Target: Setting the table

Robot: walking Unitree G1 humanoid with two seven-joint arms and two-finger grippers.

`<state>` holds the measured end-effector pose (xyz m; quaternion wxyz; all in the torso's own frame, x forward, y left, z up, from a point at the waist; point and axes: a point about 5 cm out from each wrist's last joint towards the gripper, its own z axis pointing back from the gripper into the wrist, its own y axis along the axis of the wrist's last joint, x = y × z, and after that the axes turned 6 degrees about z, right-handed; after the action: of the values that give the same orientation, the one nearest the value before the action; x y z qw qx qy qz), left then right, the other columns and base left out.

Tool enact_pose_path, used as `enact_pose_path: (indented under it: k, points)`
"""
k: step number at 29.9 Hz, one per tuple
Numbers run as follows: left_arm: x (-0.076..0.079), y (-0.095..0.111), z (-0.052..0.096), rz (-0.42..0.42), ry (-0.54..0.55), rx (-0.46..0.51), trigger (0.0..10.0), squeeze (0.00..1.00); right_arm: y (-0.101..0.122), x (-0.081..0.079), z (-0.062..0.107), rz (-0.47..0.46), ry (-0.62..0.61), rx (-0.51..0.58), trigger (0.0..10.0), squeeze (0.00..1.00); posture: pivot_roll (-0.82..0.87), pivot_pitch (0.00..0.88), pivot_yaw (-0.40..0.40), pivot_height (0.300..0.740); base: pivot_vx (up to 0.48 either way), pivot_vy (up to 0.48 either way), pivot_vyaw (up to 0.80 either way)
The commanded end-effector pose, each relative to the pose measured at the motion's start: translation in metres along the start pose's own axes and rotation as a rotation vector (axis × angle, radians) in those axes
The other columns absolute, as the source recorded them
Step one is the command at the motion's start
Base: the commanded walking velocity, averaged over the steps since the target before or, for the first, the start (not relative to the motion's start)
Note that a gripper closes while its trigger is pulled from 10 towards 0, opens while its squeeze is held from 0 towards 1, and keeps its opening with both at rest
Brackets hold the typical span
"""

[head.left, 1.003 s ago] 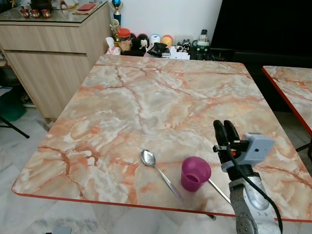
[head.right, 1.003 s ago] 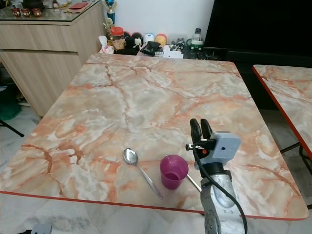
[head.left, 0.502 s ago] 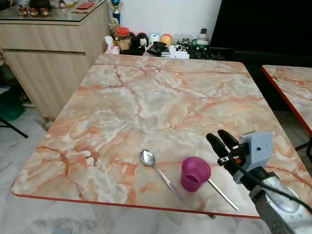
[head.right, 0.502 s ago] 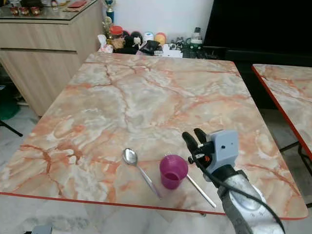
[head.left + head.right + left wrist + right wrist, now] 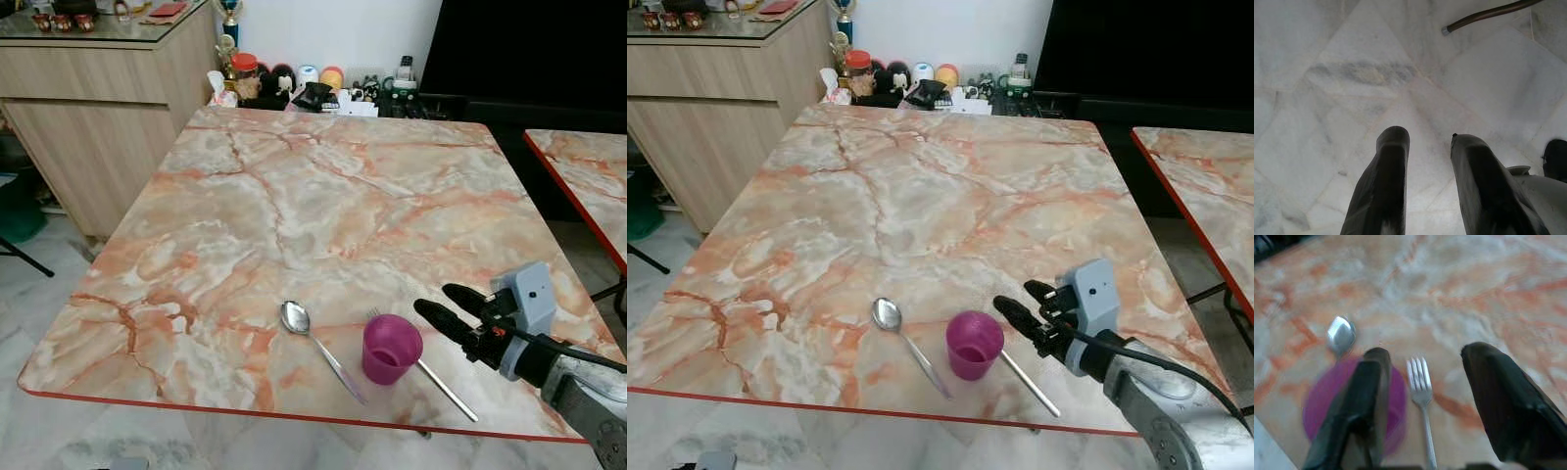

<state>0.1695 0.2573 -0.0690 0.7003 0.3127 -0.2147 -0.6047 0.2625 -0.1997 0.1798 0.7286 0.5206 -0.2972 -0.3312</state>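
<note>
Spoon [image 5: 296, 317], cup [image 5: 391, 348] and fork [image 5: 446, 389] lay on table [image 5: 294, 196]; right gripper [image 5: 443, 305] spread, empty; plate apparently outstanding.

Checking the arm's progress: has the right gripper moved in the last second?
Yes. The right gripper swung from pointing up-table to pointing left, fingers open, toward the purple cup, which stayed put.

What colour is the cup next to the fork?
Purple cup, clearest in the left eye view.

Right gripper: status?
Right gripper open, low over the table, beside the purple cup. Fork lies by the cup, spoon past it. Left gripper open, idle above floor.
</note>
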Motion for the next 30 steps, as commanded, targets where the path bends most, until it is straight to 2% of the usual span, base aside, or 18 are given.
enact_pose_path:
  k: [1,4,6,9,12,19,30]
  points:
    - [0.0,-0.01,0.003,-0.014,-0.007,-0.038,10.0,0.0,-0.005,0.003,-0.001,0.008,0.021,-0.027,10.0,0.0,-0.04,0.104,-0.016,0.74,0.0,0.0,0.0]
    - [0.0,-0.01,0.003,-0.013,-0.009,-0.038,10.0,0.0,-0.003,0.008,-0.003,-0.002,0.049,-0.026,10.0,0.0,-0.03,0.108,-0.016,0.74,0.0,0.0,0.0]
    - [0.001,-0.01,0.002,-0.016,-0.017,-0.041,10.0,0.0,-0.007,0.012,-0.006,0.04,0.057,-0.072,10.0,0.0,-0.03,0.119,-0.019,0.74,0.0,0.0,0.0]
    - [0.002,-0.009,0.002,-0.018,-0.017,-0.038,10.0,0.0,-0.006,0.014,-0.008,0.028,0.092,-0.063,10.0,0.0,-0.03,0.12,-0.02,0.74,0.0,0.0,0.0]
    - [0.002,-0.008,0.002,-0.014,-0.016,-0.035,10.0,0.0,-0.004,0.016,-0.008,0.054,0.13,-0.054,10.0,0.0,-0.02,0.13,-0.016,0.74,0.0,0.0,0.0]
    - [0.002,-0.008,0.002,-0.011,-0.015,-0.038,10.0,0.0,-0.001,0.023,-0.011,0.075,0.145,-0.063,10.0,0.0,-0.03,0.138,-0.016,0.74,0.0,0.0,0.0]
    - [0.005,-0.01,0.002,0.001,-0.011,-0.039,10.0,0.0,-0.005,0.018,-0.018,0.097,0.195,-0.077,10.0,0.0,-0.02,0.142,-0.025,0.74,0.0,0.0,0.0]
